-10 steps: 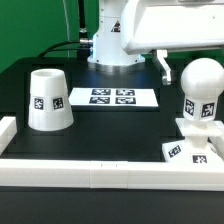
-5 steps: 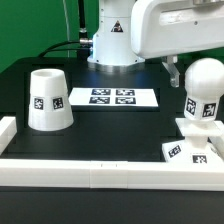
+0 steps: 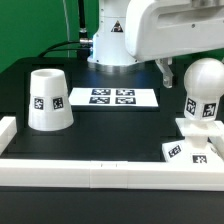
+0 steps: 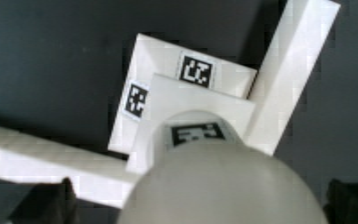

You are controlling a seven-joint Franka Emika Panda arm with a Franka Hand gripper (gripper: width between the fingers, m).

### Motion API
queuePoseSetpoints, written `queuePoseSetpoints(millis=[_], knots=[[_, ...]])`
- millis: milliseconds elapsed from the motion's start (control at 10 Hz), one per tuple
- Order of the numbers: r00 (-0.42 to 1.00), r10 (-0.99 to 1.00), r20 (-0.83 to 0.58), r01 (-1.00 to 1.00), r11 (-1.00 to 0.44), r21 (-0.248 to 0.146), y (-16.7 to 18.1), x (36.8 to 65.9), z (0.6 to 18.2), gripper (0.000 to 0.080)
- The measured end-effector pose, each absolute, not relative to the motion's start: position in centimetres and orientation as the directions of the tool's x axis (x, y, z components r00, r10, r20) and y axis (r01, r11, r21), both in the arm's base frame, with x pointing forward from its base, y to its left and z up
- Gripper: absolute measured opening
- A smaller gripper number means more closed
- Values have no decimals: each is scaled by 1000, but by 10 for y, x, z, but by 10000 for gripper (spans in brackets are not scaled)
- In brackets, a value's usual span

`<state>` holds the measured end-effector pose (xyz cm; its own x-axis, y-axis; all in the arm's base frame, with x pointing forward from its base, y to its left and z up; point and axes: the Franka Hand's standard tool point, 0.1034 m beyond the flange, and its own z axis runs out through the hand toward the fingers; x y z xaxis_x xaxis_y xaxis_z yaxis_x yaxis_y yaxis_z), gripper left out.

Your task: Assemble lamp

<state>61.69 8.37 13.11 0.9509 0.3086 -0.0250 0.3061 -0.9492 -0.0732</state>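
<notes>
The black table [image 3: 120, 125] carries a long white rail [image 3: 100, 172] along the six o'clock edge of the exterior view, probably a stop to brace parts against. The flat white marker board [image 3: 112, 97] lies near centre. At nine o'clock the tapered white cup-like shade [image 3: 45, 100] stands on its wide end, well apart from the rest and not yet fitted. At three o'clock the round-topped white bulb post [image 3: 203, 90] stands upright on the flat square white base [image 3: 185, 150]. The gripper [image 3: 168, 72] hangs at the dome's ten o'clock, spread and empty. In the wrist view its dark fingertips [image 4: 43, 200] flank the dome, likely lining up a grasp.
</notes>
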Motion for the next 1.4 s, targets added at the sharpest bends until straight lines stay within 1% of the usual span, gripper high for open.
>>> queuePoseSetpoints(millis=[200, 400, 500, 600, 1100, 1200, 1400], knots=[[951, 307, -24, 304, -950, -75, 84, 624, 135, 699], [948, 317, -18, 315, -946, -81, 88, 628, 132, 699], [936, 351, -20, 348, -934, -83, 86, 628, 130, 671], [931, 365, -21, 362, -928, -84, 85, 627, 129, 575], [939, 342, -22, 340, -937, -84, 85, 627, 129, 576], [969, 247, -26, 244, -965, -93, 85, 626, 129, 576], [999, -35, -28, -38, -995, -89, 86, 625, 128, 577]])
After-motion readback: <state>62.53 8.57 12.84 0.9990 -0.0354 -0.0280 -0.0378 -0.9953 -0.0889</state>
